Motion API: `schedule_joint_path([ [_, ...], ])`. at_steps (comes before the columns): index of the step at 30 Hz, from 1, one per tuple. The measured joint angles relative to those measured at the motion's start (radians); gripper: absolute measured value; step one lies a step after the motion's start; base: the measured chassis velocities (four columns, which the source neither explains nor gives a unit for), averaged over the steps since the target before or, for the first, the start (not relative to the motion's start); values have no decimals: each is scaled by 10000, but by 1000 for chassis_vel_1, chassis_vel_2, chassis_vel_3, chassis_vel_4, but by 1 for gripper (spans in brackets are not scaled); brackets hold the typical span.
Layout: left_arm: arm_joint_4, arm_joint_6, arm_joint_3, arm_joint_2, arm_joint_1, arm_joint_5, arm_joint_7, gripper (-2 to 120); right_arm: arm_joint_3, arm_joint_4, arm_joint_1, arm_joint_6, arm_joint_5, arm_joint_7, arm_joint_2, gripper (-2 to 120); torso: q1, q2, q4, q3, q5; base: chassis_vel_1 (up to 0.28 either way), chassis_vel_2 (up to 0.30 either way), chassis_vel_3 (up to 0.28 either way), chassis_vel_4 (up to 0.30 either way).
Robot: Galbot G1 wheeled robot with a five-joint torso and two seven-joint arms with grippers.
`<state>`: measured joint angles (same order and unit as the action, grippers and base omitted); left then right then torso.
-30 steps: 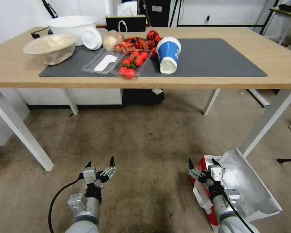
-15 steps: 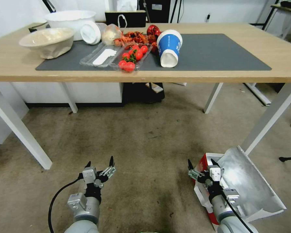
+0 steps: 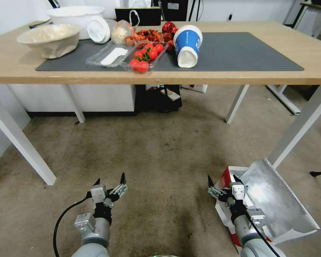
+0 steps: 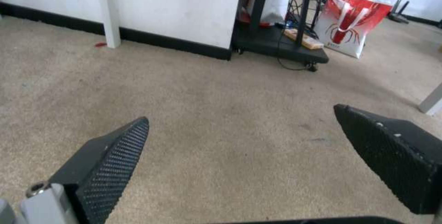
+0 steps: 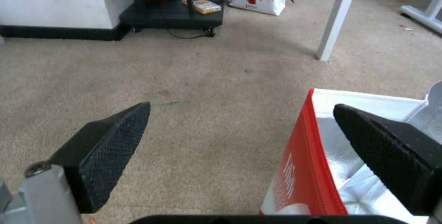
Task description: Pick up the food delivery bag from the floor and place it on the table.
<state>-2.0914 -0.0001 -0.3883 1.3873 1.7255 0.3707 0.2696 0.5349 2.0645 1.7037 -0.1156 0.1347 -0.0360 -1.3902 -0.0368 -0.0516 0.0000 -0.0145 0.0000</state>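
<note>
Floor (image 3: 160,150), grey-brown and stained, carries at left the left end effector (image 3: 109,182), released, fingers spread above bare floor and grasping nothing. Right end effector (image 3: 221,181), likewise released and empty, hovers at the near red-sided corner of the food delivery bag (image 3: 274,196), one finger over the floor and the other above the foil-lined interior in the right wrist view; bag stands on the floor beside a white leg of the counter (image 3: 239,73), its foil flap open. Counter top holds a dark mat (image 3: 239,53), bowls (image 3: 50,39), tomatoes (image 3: 144,59) and a blue-and-white paper cup (image 3: 187,48).

Bright, even light; wide-angle bending at edges, wrist views slightly soft.
</note>
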Motion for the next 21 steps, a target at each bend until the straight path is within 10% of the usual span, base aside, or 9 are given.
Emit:
schedule_joint_path([
  [21, 342, -526, -57, -43, -152, 68, -400, 100, 73, 71, -103, 342, -34, 184, -20, 100, 46, 279, 1, 145, 1, 0, 0, 0, 0],
])
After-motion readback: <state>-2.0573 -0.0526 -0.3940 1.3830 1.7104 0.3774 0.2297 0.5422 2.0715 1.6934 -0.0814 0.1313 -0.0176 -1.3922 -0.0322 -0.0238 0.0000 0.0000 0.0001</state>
